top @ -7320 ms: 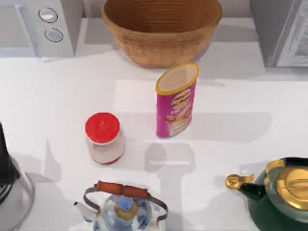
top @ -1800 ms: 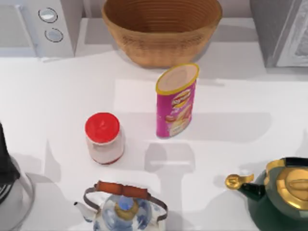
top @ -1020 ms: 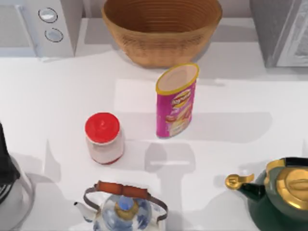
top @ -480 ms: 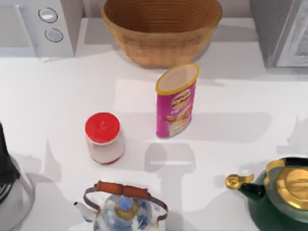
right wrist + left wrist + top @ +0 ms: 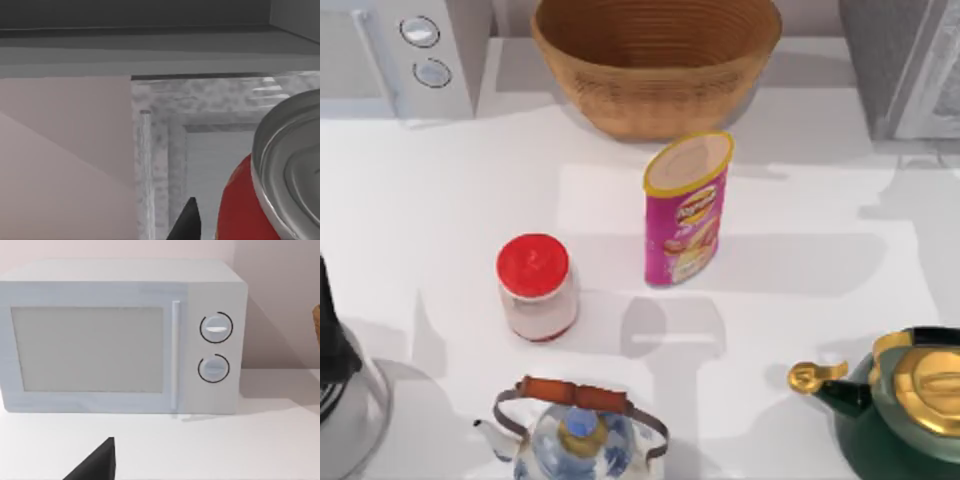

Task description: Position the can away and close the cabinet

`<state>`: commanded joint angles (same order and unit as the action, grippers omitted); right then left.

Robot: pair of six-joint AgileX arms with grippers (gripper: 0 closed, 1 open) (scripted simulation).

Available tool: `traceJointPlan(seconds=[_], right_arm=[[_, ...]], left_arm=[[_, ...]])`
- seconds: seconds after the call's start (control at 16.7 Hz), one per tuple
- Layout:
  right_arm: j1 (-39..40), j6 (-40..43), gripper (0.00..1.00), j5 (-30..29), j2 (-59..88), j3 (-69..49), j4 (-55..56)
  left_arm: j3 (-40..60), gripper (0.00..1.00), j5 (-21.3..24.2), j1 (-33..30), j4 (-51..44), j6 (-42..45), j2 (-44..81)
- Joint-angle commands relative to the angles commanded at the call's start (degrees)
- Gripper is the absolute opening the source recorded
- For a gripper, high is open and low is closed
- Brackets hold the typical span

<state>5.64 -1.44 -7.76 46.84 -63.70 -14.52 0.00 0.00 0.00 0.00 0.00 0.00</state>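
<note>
Carrying the can [image 5: 280, 185] on the right arm: in the right wrist view it sits right up against the camera, silver top nearest, red body below, long axis roughly along the gripper's reach, aimed at the cabinet [image 5: 200, 145] just ahead. A dark fingertip [image 5: 187, 222] shows beside the can; can't tell if the jaws clamp it. Right arm is clearly nearer. Left arm is parked facing the microwave [image 5: 120, 335].

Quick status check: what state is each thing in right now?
Red can: on its side, close to the right wrist camera, facing the cabinet.
Chips tube: standing.
Red-lidded jar: upright, lid on.
Microwave: door shut.
Basket: upright.
Green kettle: lid on.
</note>
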Motion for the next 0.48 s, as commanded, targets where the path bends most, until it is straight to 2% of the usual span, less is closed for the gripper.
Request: traceJointPlan(seconds=[0.48], right_arm=[[4.05, 0.27, 0.00, -3.09, 24.85, -30.76, -8.05]], left_arm=[[0.00, 1.00, 0.00, 0.00, 0.00, 0.00, 0.00]])
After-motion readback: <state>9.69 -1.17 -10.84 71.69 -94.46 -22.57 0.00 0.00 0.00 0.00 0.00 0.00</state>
